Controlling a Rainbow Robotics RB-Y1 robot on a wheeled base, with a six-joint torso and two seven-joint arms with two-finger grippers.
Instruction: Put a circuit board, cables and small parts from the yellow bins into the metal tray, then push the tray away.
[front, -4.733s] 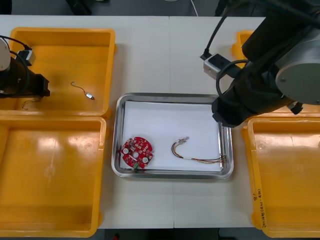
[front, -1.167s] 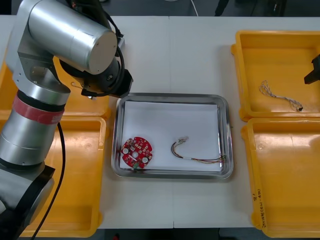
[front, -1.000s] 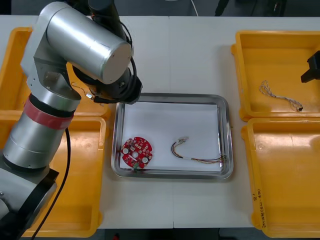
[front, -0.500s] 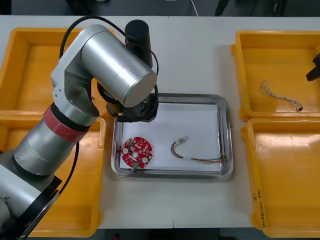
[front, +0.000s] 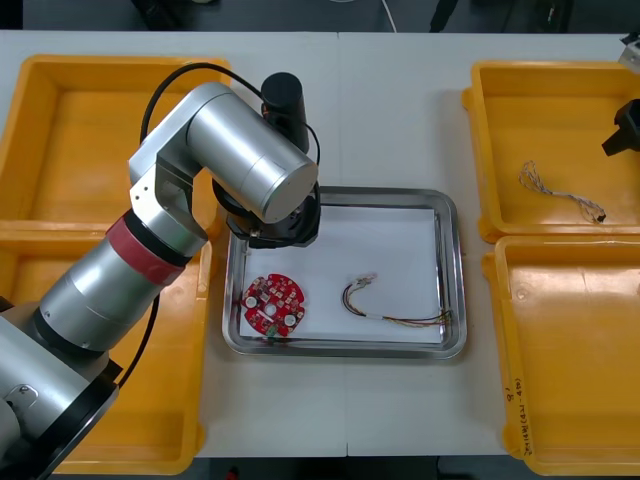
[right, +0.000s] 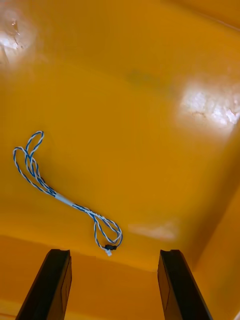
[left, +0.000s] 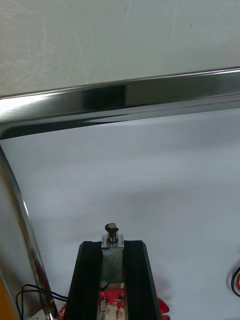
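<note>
Pinching a small metal part (left: 112, 239), our left gripper (left: 113, 248) hangs over the far left corner of the metal tray (front: 345, 192), beyond the circuit board (front: 273, 305); our right gripper (right: 114, 257), fingers spread, hovers above a blue and white cable (right: 64, 199) in a yellow bin (front: 560, 90)

left arm (front: 240, 170): silver links, red band on forearm; reaches from the near-left corner across toward the middle of the surface (front: 390, 110), elbow bent
left wrist (front: 283, 222): black, aimed down, covers the fingers from above
left end effector (left: 113, 247): black fingers (left: 90, 280) parallel and close together, clamped on a small metal part (left: 112, 244); part tip pokes past the fingertips
right arm (front: 622, 130): black bit at the far-right edge, well apart from left arm
right end effector (right: 114, 260): fingers (right: 50, 285) wide apart, nothing between them
</note>
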